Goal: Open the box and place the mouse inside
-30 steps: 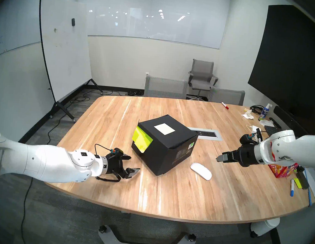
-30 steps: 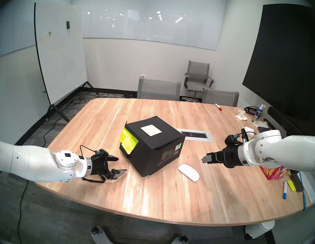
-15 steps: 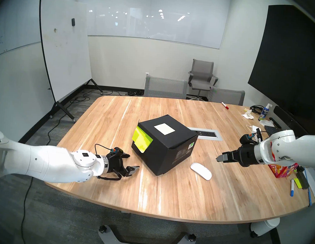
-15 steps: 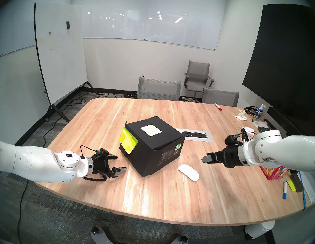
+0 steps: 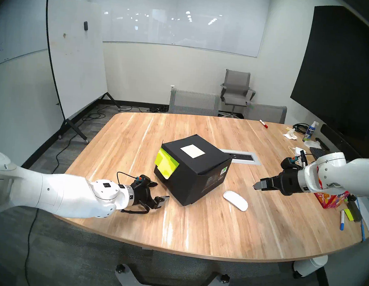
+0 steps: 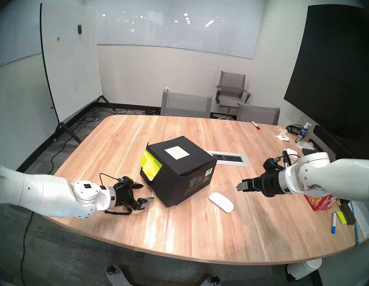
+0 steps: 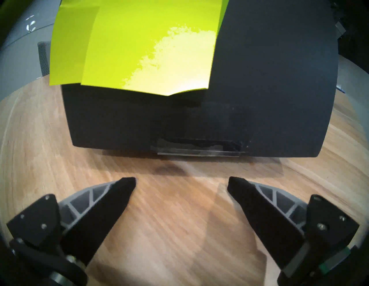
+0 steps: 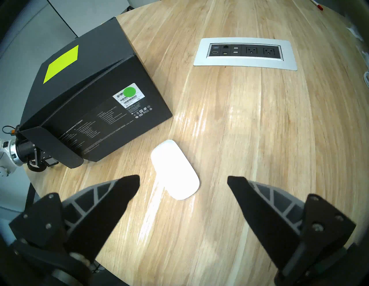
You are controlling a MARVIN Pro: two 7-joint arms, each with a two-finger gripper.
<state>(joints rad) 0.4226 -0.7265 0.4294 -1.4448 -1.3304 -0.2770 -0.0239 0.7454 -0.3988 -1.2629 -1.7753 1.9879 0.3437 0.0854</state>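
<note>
The black box [image 5: 193, 171] [image 6: 178, 172] stands shut in the middle of the wooden table [image 5: 194, 224], with yellow-green sticky notes [image 5: 166, 164] [image 7: 139, 46] hanging over its left face and another on the lid. The white mouse [image 5: 235, 200] [image 8: 175, 169] lies flat on the table just right of the box. My left gripper [image 5: 160, 190] [image 7: 181, 180] is open, low over the table, a short way from the box's left face [image 7: 199, 111]. My right gripper [image 5: 256, 186] [image 8: 183, 179] hangs open above and right of the mouse, holding nothing.
A silver power and data outlet plate [image 5: 242, 157] [image 8: 245, 52] is set into the table behind the box. At the right edge stand a red floral tissue box [image 5: 329, 200], markers [image 5: 342, 220], a spray bottle [image 5: 310, 131] and a white adapter [image 5: 298, 150]. Chairs [image 5: 193, 102] line the far side.
My left arm has slid right, bringing its open gripper closer to the box's left face. The right arm, the box and the mouse have not moved.
</note>
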